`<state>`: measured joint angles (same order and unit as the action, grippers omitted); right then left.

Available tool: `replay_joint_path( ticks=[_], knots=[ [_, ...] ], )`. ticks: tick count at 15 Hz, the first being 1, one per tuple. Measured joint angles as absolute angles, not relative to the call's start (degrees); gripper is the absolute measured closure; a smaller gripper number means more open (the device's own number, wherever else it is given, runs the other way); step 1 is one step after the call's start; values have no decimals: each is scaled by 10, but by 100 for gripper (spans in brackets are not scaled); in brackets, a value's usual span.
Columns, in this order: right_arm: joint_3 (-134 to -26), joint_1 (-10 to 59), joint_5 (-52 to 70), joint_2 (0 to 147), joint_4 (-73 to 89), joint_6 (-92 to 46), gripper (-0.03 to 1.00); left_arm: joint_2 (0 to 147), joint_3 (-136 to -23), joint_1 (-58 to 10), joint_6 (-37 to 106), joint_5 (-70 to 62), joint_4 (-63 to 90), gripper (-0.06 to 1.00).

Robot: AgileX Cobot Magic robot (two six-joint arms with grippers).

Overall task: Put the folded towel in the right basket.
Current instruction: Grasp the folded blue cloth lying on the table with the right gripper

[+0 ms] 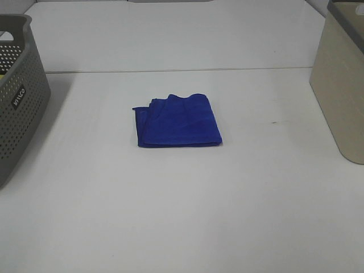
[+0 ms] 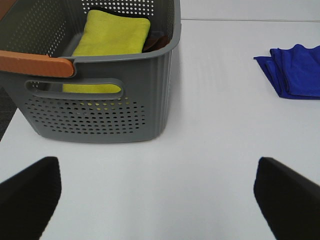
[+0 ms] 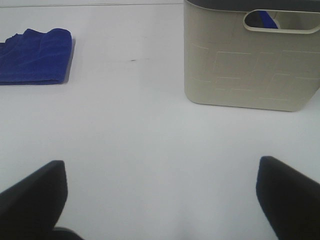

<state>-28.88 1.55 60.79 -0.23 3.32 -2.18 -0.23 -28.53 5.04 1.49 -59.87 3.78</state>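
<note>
Item: folded blue cloth towel (image 1: pixel 178 121), flat at centre, ungrasped. My left gripper (image 2: pixel 159 196) and right gripper (image 3: pixel 161 197): both spread, empty. Step: approach. Next, I judge: right gripper pinches it and carries it to the beige plastic basket (image 1: pixel 341 85), far right.

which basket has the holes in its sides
The grey basket on the left: its walls are perforated with small holes. The beige basket on the right has solid walls.

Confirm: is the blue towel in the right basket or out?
Out. The blue towel lies folded on the white table, well apart from the beige right basket.
</note>
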Motion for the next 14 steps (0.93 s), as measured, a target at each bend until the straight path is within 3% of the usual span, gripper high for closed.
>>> replay_joint_path(
  ticks=[14],
  knots=[
    [-289,15,608,-2,33,-22,-1,-2,-285,50,15,-599,38,-3]
  ],
)
